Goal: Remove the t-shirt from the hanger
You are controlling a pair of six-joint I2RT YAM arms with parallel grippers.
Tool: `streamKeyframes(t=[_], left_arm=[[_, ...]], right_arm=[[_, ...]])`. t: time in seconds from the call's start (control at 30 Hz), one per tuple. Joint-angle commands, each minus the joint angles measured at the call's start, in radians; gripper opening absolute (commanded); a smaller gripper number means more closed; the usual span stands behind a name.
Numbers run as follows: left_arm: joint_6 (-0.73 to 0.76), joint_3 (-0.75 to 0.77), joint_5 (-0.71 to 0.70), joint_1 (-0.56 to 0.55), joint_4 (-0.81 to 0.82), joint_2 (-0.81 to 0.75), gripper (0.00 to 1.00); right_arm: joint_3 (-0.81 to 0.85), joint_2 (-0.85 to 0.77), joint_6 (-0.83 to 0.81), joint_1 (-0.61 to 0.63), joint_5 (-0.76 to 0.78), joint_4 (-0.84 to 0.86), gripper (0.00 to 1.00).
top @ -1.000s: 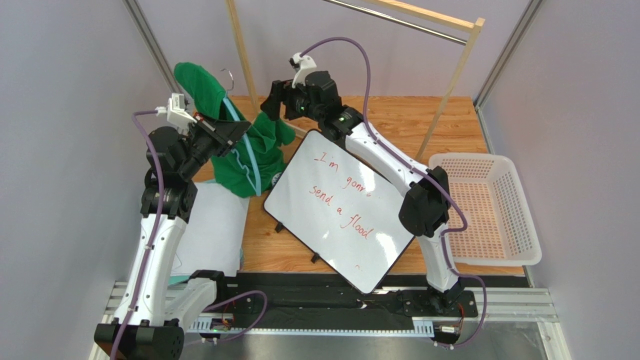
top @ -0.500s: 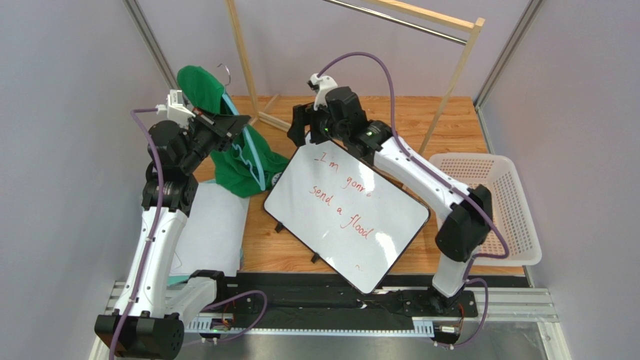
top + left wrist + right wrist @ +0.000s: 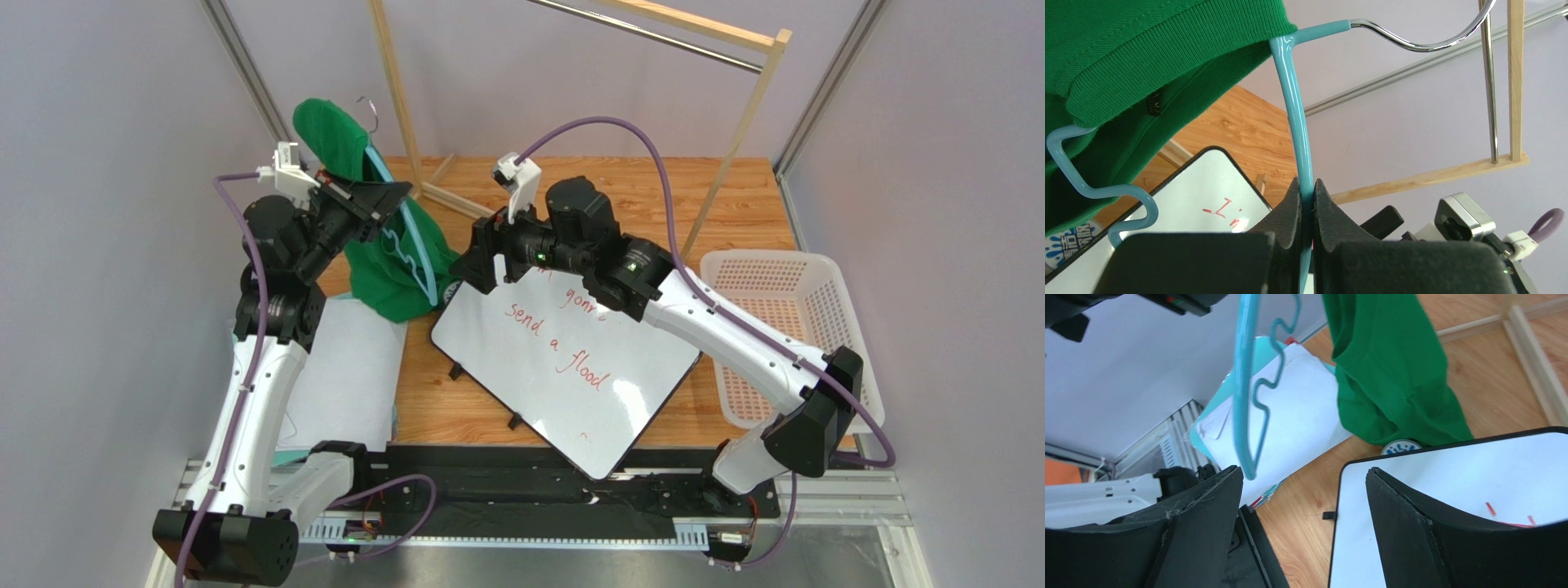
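The dark green t-shirt (image 3: 368, 251) hangs bunched over one end of the light-blue hanger (image 3: 415, 257), its lower part resting on the table. My left gripper (image 3: 390, 202) is shut on the hanger's arm (image 3: 1293, 104) just below the grey hook (image 3: 1425, 43), with the shirt's collar (image 3: 1137, 55) draped to the left. My right gripper (image 3: 472, 263) is open and empty above the whiteboard's far left corner, just right of the shirt. In the right wrist view its jaws (image 3: 1303, 478) stand wide apart, with the hanger's wavy bar (image 3: 1244, 386) and the shirt (image 3: 1389, 373) ahead of them.
A whiteboard (image 3: 564, 355) with red writing lies tilted mid-table. White paper sheets (image 3: 350, 368) lie at the near left. A wooden rack with a metal rail (image 3: 399, 98) stands at the back. A white basket (image 3: 797, 343) sits at the right.
My right gripper has left the shirt's right side, risen, and swung toward the near side over the whiteboard's corner. The fabric it was at has dropped back. My left gripper has raised the hanger slightly.
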Motion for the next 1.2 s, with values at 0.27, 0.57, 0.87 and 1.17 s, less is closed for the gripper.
streamKeyframes(t=[0.27, 0.57, 0.87, 1.17], left_arm=[[0.131, 0.012, -0.031, -0.117, 0.101, -0.039, 0.0], [0.145, -0.036, -0.062, -0.18, 0.099, -0.093, 0.0], [0.127, -0.093, -0.028, -0.195, 0.118, -0.118, 0.0], [0.14, -0.12, 0.01, -0.196, 0.163, -0.138, 0.0]], right_arm=[[0.116, 0.064, -0.041, 0.078, -0.056, -0.019, 0.7], [0.143, 0.096, -0.049, 0.102, -0.03, -0.012, 0.56], [0.145, 0.107, -0.08, 0.108, 0.017, 0.005, 0.5], [0.163, 0.136, -0.08, 0.107, -0.046, 0.043, 0.51]])
